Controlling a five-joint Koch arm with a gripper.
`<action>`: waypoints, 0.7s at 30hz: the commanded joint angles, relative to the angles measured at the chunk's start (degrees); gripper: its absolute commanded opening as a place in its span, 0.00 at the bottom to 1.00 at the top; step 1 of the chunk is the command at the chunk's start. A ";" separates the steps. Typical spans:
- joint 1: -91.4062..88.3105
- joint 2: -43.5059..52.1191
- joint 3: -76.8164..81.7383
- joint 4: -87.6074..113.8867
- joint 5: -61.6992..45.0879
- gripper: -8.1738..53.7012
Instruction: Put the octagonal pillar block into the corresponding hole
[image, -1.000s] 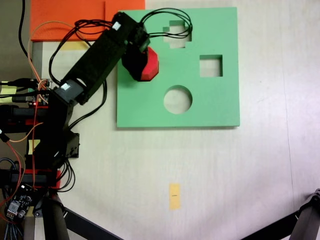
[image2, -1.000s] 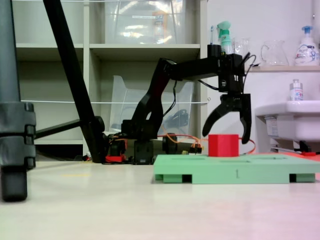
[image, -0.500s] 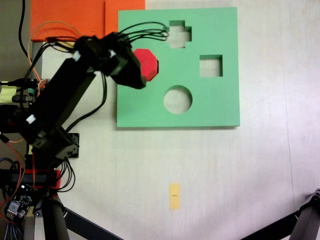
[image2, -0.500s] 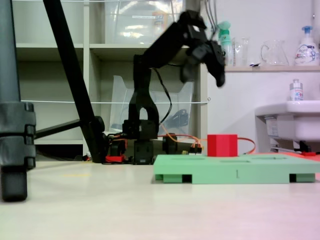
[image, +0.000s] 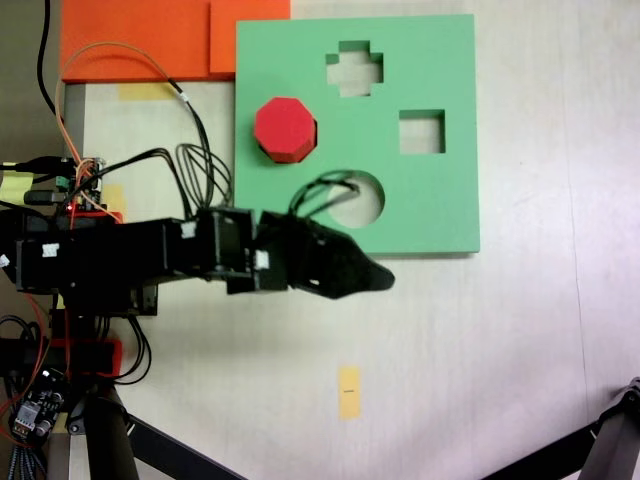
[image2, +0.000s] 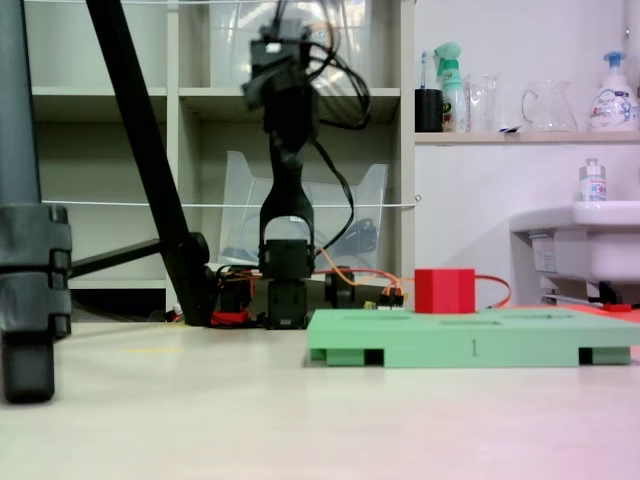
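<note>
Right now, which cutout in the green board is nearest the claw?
The round cutout, near the board's lower edge; the claw sits just below it. The square and cross-shaped cutouts lie farther up.

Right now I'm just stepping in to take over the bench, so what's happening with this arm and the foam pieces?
Nothing is being handled at the moment. The small black hobby arm has swung away from the square green foam board, and its gripper now hangs over bare table beside the board's edge, holding nothing; whether it is open is unclear. The bright red octagonal foam block sits on the board where it was released, upright and standing proud of the surface in both fixed views. The round, square and cross-shaped cutouts are empty.
</note>
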 joint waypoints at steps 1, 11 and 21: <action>4.39 3.25 6.86 -25.05 -3.60 0.76; 4.31 13.36 67.59 -97.47 -18.19 0.69; 2.55 21.80 96.77 -107.40 -24.43 0.70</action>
